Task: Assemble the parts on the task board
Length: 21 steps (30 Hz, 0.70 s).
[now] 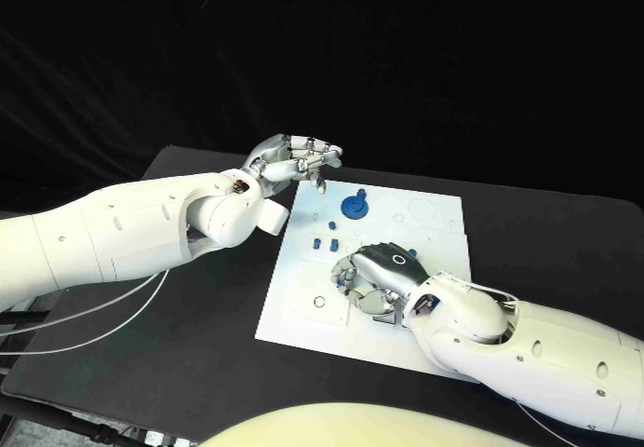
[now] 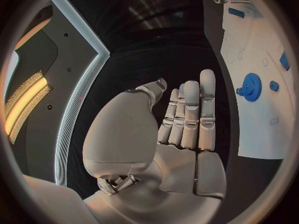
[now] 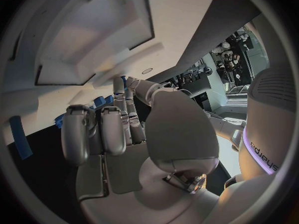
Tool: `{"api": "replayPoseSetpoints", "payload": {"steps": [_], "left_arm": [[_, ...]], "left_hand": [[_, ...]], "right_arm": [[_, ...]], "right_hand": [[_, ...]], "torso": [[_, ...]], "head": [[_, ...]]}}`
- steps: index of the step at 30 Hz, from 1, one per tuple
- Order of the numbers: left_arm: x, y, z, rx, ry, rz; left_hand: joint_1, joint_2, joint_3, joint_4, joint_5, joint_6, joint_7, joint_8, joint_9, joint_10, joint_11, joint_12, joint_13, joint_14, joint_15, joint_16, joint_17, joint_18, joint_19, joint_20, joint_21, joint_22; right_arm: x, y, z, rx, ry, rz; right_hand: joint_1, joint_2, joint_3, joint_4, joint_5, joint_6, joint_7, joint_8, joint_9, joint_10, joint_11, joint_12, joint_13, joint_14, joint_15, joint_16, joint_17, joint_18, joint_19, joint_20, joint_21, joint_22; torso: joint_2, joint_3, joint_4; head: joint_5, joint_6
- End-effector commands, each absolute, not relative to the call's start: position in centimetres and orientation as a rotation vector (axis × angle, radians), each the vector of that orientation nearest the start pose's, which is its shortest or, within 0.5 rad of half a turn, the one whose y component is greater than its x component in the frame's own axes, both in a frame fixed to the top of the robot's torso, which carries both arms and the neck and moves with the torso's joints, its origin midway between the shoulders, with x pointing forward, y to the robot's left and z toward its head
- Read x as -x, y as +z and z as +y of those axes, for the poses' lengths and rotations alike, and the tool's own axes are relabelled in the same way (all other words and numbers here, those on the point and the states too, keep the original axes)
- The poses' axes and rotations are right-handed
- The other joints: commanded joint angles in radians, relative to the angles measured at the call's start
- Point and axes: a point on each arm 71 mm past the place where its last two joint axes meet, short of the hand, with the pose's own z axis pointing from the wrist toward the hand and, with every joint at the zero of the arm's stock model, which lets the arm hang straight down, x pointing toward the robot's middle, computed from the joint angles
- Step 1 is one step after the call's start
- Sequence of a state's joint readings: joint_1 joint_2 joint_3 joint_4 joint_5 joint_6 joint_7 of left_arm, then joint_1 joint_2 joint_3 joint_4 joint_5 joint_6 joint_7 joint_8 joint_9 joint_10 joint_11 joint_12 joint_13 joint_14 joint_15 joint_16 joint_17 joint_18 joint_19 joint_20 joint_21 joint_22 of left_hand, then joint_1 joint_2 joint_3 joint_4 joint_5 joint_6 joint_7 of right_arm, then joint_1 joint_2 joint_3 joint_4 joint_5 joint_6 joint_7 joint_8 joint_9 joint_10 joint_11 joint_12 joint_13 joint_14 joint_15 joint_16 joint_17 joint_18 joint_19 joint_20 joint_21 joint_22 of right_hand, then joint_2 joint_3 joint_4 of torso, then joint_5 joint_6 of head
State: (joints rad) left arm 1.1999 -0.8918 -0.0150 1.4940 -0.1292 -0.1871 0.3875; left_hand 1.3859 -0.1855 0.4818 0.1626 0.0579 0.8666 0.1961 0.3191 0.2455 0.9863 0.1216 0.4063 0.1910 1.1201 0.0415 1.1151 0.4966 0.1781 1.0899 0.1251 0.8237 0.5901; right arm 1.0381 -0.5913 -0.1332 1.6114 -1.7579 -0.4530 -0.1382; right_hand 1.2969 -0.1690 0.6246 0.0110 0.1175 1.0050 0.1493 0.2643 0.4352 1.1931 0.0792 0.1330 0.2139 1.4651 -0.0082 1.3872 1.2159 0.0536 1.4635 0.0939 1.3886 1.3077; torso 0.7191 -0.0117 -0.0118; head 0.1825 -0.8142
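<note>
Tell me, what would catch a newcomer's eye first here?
The white task board glows against the black table, with a blue gear standing near its far edge. The right hand hangs over the board's middle, and the left hand hovers off its far corner.

A blue gear (image 1: 355, 206) and small blue parts (image 1: 333, 244) stand on the white task board (image 1: 312, 321).

One piece of lettering shows, in the right wrist view: dark letters running sideways along the white arm casing (image 3: 264, 152), too turned and bent to read with certainty
</note>
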Motion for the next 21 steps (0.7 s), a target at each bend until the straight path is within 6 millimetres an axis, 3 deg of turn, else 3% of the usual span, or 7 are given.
{"api": "replayPoseSetpoints", "payload": {"steps": [1, 5, 8, 16, 21], "left_arm": [[-49.4, -16.7, 23.3, 0.959, -1.587, 1.461], [-49.4, -16.8, 23.3, 0.960, -1.587, 1.463], [-49.4, -16.8, 23.4, 0.961, -1.585, 1.464], [-49.5, -16.8, 23.6, 0.964, -1.581, 1.467], [-49.4, -16.8, 23.8, 0.966, -1.579, 1.468]], "left_hand": [[-0.001, -0.004, 0.007, 0.001, -0.002, -0.007, -0.001, -0.006, 0.001, -0.006, 0.001, 0.006, 0.001, -0.007, 0.002, -0.002, -0.001, 0.006, 0.001, 0.004, -0.004, -0.001], [-0.003, -0.005, 0.006, 0.002, -0.002, -0.007, -0.001, -0.006, 0.001, -0.007, 0.001, 0.007, 0.001, -0.008, 0.003, -0.001, -0.001, 0.006, 0.001, 0.004, -0.004, -0.001], [-0.003, -0.005, 0.006, 0.002, -0.002, -0.007, -0.001, -0.006, 0.001, -0.007, 0.001, 0.007, 0.001, -0.008, 0.003, -0.001, -0.001, 0.006, 0.001, 0.004, -0.004, -0.001], [-0.004, -0.005, 0.006, 0.002, -0.002, -0.008, -0.001, -0.006, 0.001, -0.008, 0.001, 0.007, 0.002, -0.008, 0.003, -0.001, -0.001, 0.006, 0.001, 0.004, -0.005, -0.001], [-0.004, -0.005, 0.006, 0.002, -0.002, -0.008, -0.001, -0.006, 0.001, -0.008, 0.001, 0.007, 0.002, -0.008, 0.003, -0.001, -0.001, 0.006, 0.001, 0.004, -0.005, -0.001]], "right_arm": [[-38.9, -26.0, -5.2, 0.490, 0.878, 1.585], [-38.9, -25.7, -5.5, 0.469, 0.891, 1.551], [-38.7, -25.4, -5.7, 0.453, 0.898, 1.528], [-38.2, -23.8, -7.2, 0.422, 0.902, 1.481], [-38.7, -22.0, -9.2, 0.393, 0.884, 1.466]], "right_hand": [[-0.026, -0.019, -0.008, 0.006, 0.009, -0.054, 0.018, -0.034, -0.018, -0.036, 0.014, -0.019, -0.010, 0.035, 0.020, 0.002, -0.003, -0.009, 0.005, 0.014, -0.012, 0.167], [-0.038, -0.045, -0.020, 0.007, 0.012, -0.094, 0.017, -0.061, -0.031, -0.073, 0.023, -0.030, -0.016, 0.032, 0.028, 0.000, -0.010, -0.004, -0.006, 0.025, -0.033, 0.159], [-0.040, -0.052, -0.025, 0.007, 0.013, -0.100, 0.015, -0.066, -0.033, -0.078, 0.022, -0.029, -0.017, 0.031, 0.028, -0.002, -0.013, -0.003, -0.009, 0.026, -0.039, 0.156], [-0.042, -0.054, -0.029, 0.008, 0.014, -0.095, 0.011, -0.064, -0.033, -0.078, 0.020, -0.024, -0.016, 0.031, 0.026, -0.001, -0.014, -0.003, -0.007, 0.027, -0.037, 0.158], [-0.043, -0.050, -0.030, 0.011, 0.017, -0.087, 0.011, -0.061, -0.032, -0.069, 0.018, -0.015, -0.013, 0.031, 0.024, 0.000, -0.012, -0.003, -0.006, 0.026, -0.035, 0.159]], "torso": [[0.000, 0.0007, -0.0006], [-0.001, 0.0009, 0.0000], [0.000, 0.0011, -0.0001], [-0.001, 0.0003, -0.0010], [-0.001, -0.0009, -0.0018]], "head": [[-0.001, 0.002], [-0.003, 0.005], [-0.003, 0.006], [-0.010, 0.013], [-0.024, 0.022]]}}
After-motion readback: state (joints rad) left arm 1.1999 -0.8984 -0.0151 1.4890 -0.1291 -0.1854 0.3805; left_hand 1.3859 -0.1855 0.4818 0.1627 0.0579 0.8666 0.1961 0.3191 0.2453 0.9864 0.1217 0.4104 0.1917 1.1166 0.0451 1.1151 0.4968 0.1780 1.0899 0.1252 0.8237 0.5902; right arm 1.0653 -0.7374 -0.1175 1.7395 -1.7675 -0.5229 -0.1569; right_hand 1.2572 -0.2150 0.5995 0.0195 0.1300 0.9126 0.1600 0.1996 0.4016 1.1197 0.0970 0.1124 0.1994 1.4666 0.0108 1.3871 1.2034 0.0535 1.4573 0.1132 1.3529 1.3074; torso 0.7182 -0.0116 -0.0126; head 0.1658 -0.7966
